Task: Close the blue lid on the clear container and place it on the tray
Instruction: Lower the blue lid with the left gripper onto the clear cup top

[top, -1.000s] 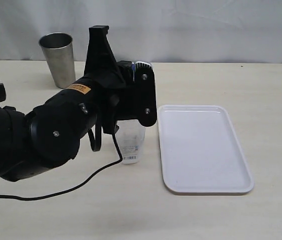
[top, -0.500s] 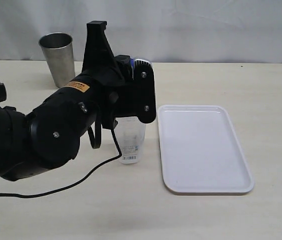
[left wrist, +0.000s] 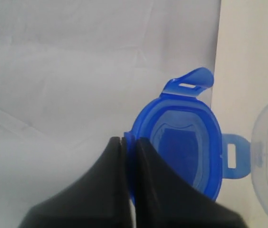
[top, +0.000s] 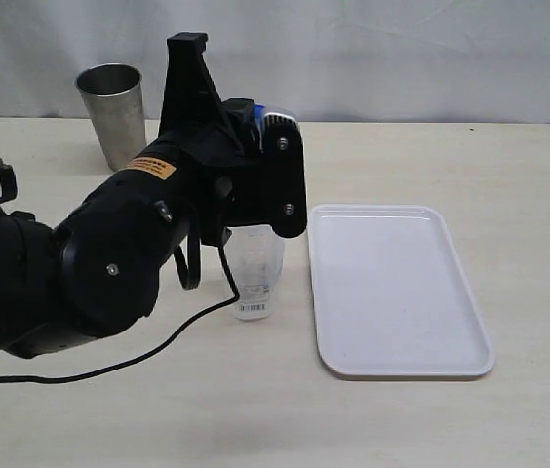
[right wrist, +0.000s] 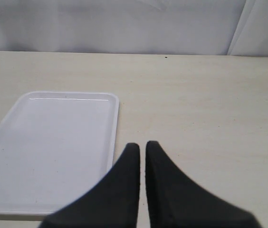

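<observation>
1. Bringing the lid to the container was the step in hand: the left pincer [left wrist: 128, 141] was clamped on the rim of the blue lid [left wrist: 184, 152], which sat tilted well off level.
2. The clear container [top: 255, 268] stood open just below that pincer, with its mouth beside the lid and not yet covered.
3. Next, I judged, the lid needed levelling, centring over the mouth and pressing down.
4. The right pincer [right wrist: 142, 145] was closed on nothing, with the white tray [right wrist: 53, 142] near its tips.
</observation>
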`<act>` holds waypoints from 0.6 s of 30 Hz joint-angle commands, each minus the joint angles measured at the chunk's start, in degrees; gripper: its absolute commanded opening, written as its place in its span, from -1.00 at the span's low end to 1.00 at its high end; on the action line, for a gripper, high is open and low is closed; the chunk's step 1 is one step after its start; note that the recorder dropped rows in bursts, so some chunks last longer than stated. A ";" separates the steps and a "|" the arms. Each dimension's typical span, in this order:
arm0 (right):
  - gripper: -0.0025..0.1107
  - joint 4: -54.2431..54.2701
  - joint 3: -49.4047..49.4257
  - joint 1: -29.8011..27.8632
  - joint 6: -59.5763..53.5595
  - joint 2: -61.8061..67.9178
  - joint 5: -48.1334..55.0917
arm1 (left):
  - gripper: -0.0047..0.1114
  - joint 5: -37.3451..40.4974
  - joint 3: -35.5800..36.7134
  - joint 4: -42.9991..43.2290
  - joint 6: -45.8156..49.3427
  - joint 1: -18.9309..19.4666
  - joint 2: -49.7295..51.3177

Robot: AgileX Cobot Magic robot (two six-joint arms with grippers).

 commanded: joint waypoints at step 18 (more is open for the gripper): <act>-0.88 -0.18 0.08 -0.22 0.13 -0.25 -0.25 | -0.92 -2.09 0.19 -4.00 1.67 -3.42 -0.47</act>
